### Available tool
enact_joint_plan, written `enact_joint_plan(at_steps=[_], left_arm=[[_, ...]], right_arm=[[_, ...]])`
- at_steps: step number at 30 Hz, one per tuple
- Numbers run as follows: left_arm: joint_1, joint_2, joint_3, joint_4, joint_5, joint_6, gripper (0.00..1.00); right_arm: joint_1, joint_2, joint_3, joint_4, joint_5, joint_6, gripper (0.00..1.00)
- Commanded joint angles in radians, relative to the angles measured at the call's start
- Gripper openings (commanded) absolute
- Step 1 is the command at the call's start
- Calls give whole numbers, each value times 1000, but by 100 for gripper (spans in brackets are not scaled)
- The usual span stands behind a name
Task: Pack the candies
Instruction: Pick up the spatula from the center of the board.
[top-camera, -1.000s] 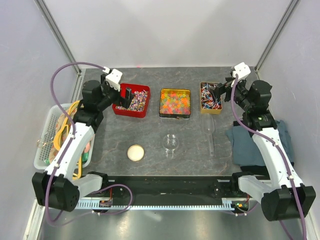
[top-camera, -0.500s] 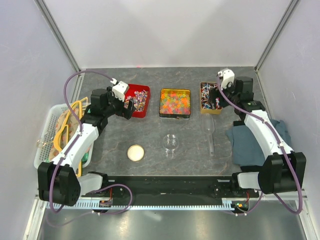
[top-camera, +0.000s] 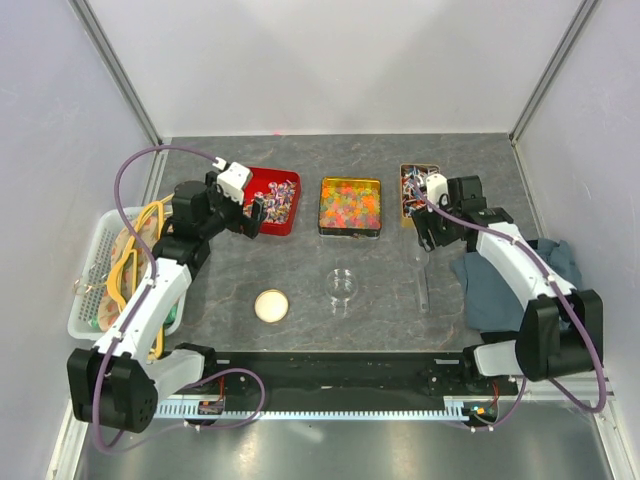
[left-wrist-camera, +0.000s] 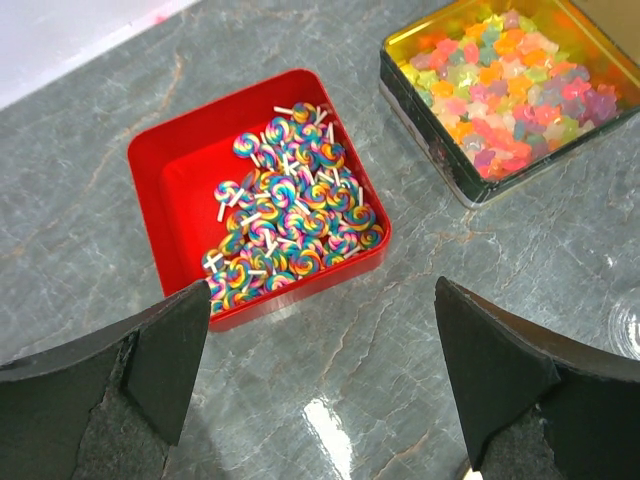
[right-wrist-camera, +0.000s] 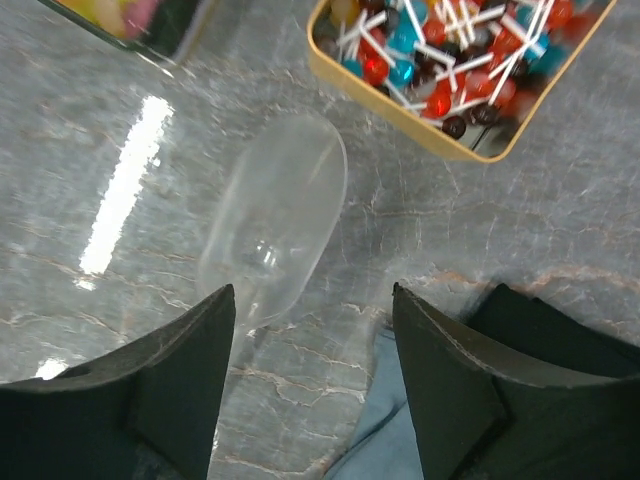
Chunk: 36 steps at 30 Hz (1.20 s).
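Grey table (top-camera: 300, 265): candies (left-wrist-camera: 290, 215) look tiny, light, loose; likely grip scoop (right-wrist-camera: 280, 215) handle instead. Both apart: left end effector (left-wrist-camera: 320, 295), right end effector (right-wrist-camera: 312, 295).

One camera, high behind the arm bases, looks down on the whole table (top-camera: 300, 265). The left wrist camera peers past the left gripper (left-wrist-camera: 322, 290), close over the red tray (left-wrist-camera: 170, 180) toward the far left corner. The right wrist camera looks past the right gripper (right-wrist-camera: 312, 290) onto the clear scoop (right-wrist-camera: 280, 215). Both spots show from above.
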Motion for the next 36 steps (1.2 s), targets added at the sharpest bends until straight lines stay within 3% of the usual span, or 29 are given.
enact_joint_plan(at_steps=[1, 6, 19, 22, 25, 27, 29, 36], left_arm=[[-1, -59, 22, 14, -12, 33, 100], [-1, -86, 24, -2, -12, 33, 100], [-1, -99, 47, -29, 11, 30, 100], [-1, -102, 39, -29, 14, 30, 100], [-1, -99, 39, -31, 17, 31, 100], [-1, -96, 41, -31, 28, 31, 100], [-1, -95, 42, -32, 48, 26, 100], [-1, -50, 107, -89, 239, 2, 100]], right_arm=[[0, 64, -14, -14, 69, 13, 70], [0, 109, -37, 9, 65, 27, 67], [5, 222, -40, 54, 61, 42, 50], [12, 230, -39, 51, 48, 42, 38], [17, 226, -37, 49, 34, 42, 17], [22, 218, -34, 48, 34, 41, 12], [31, 204, -27, 46, 34, 33, 1], [77, 126, 47, 25, 54, -37, 0]])
